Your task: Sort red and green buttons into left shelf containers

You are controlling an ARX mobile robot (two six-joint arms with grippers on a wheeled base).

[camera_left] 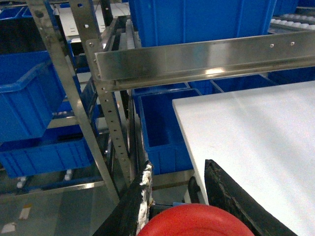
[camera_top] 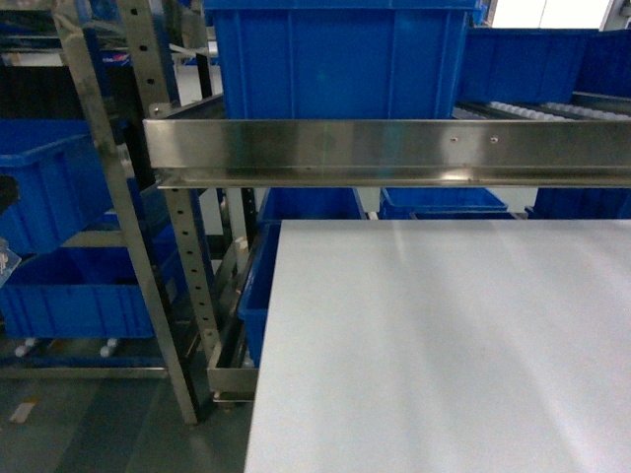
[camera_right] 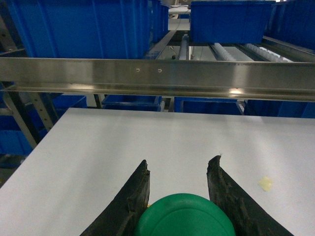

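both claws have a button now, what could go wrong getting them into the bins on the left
1. The steel rail runs across in front of the shelf; either arm could clip it on the way over.
2. The left claw grips the red button by its narrower body, which might slip out.
3. The right claw with the green button sits over the white table and must probably cross the left arm's side to reach a blue bin.

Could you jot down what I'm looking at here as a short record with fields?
Left end effector: shut on red button
Right end effector: shut on green button
Work surface: white table
Shelf: steel rack
Containers: blue bins at left
Stray item: yellowish scrap on table
Sorting: both buttons not yet binned
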